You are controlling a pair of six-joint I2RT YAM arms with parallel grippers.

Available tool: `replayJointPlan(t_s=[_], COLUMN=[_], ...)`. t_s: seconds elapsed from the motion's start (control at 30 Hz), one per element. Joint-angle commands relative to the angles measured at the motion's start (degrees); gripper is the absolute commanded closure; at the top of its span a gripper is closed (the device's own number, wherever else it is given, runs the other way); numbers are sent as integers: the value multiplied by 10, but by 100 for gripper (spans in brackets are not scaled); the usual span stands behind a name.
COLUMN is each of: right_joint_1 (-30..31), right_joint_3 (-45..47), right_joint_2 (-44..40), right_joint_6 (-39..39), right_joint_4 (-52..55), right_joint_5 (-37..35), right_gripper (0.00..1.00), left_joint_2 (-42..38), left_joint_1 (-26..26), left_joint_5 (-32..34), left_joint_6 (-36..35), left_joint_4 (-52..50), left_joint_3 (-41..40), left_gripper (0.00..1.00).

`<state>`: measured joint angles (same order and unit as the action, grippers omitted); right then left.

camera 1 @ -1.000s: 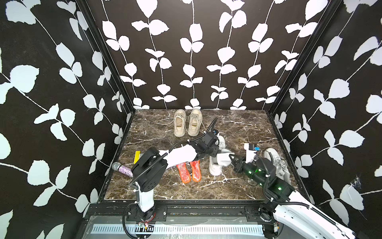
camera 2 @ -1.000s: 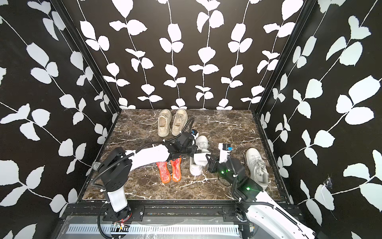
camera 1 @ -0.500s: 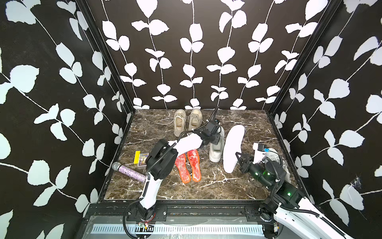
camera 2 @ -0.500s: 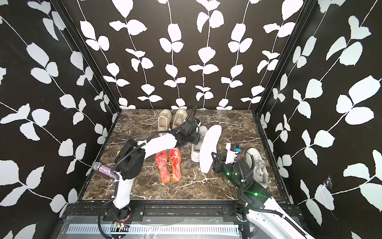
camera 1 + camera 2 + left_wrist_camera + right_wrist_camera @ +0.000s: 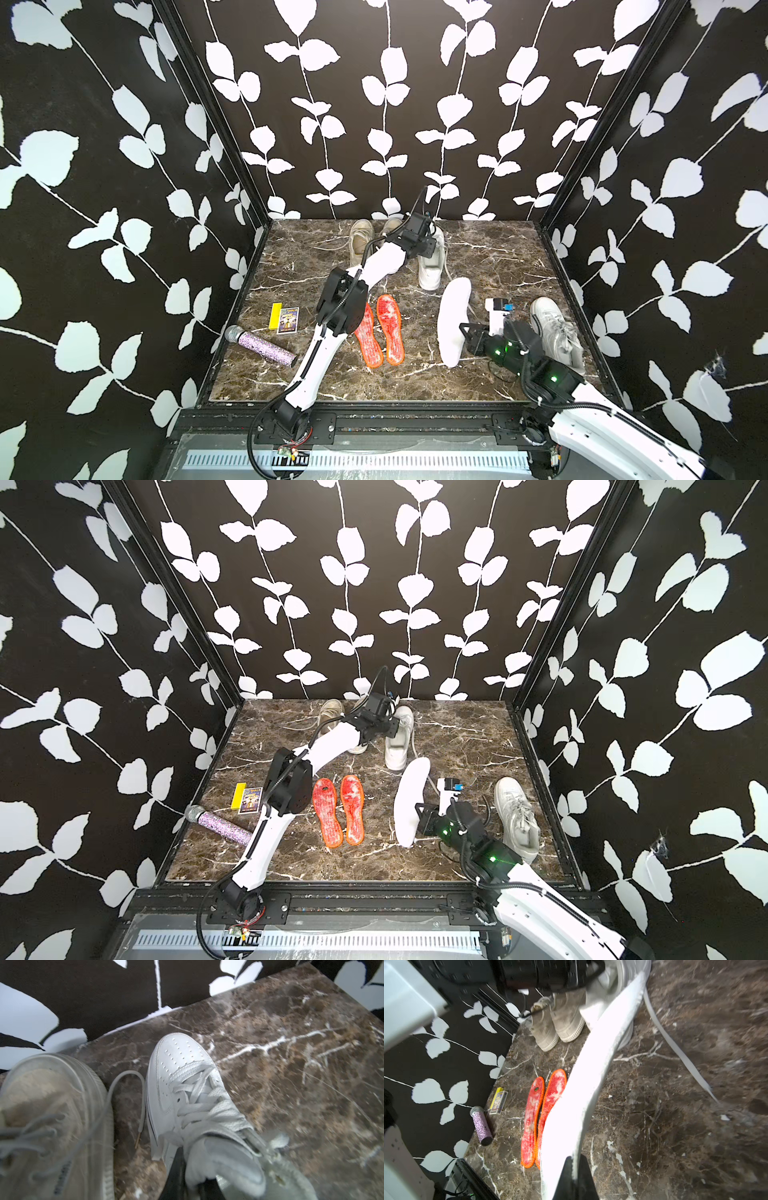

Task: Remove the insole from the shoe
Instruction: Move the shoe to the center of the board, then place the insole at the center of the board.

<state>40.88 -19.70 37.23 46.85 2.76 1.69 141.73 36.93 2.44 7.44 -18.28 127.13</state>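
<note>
You've got the white insole (image 5: 453, 320) fully out of the shoe. Your right gripper (image 5: 576, 1169) is clenched about midway along its right side, w/ the thin edge pinched btwn the two black fingers (image 5: 564, 1176). The insole stands on edge, tilted, and runs near-to-far over the right half of the marble tabletop (image 5: 498, 257). The pair of red-orange insoles (image 5: 382, 328) lies flat to its left and a second white sneaker (image 5: 555, 332) sits to its right, both apart from it. Can't tell whether its near tip touches the marble.

Its far tip ends just short of the heel of the white sneaker (image 5: 431, 262) at far centre. Your left gripper (image 5: 191, 1180) is clamped on that sneaker's grey tongue, right at the opening, one dark finger on each side. The sneaker sits upright on its sole, toe toward the far wall, laces still threaded.

Just left of it is a pair of beige sneakers (image 5: 361, 243), one partly hidden behind your left arm. In the left wrist view, a grey lace end (image 5: 126, 1082) loops on the marble btwn the nearer beige one and the white sneaker.

At near left, a glittery purple microphone (image 5: 259, 345) lies on its side, w/ a yellow-edged card box (image 5: 284, 319) just beyond it
</note>
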Motion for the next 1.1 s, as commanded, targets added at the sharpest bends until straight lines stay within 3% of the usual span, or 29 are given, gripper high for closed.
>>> replayJointPlan(t_s=[0.0,0.17,0.43,0.7,0.87,1.07], right_joint_1=[14,39,56,65,82,87], right_joint_3=[7,-3,-42,-64,-84,-98], right_joint_2=[32,127,258,345,361,348], right_joint_6=[25,30,28,45,46,41], right_joint_4=[-83,-148,-198,-197,-135,-58], right_joint_5=[20,25,19,32,-5,-51], right_gripper=[100,100,100,100,100,70], left_joint_2=[1,23,-25,-148,-236,-336], left_joint_1=[-8,-12,-12,-12,-12,-12], left_joint_5=[-7,-15,-29,-25,-21,5], left_joint_6=[-18,-21,7,64,94,116], left_joint_4=[2,-11,-71,-77,-34,22], left_joint_3=[45,86,76,-66,-178,-309], left_gripper=[100,100,68,51,40,35])
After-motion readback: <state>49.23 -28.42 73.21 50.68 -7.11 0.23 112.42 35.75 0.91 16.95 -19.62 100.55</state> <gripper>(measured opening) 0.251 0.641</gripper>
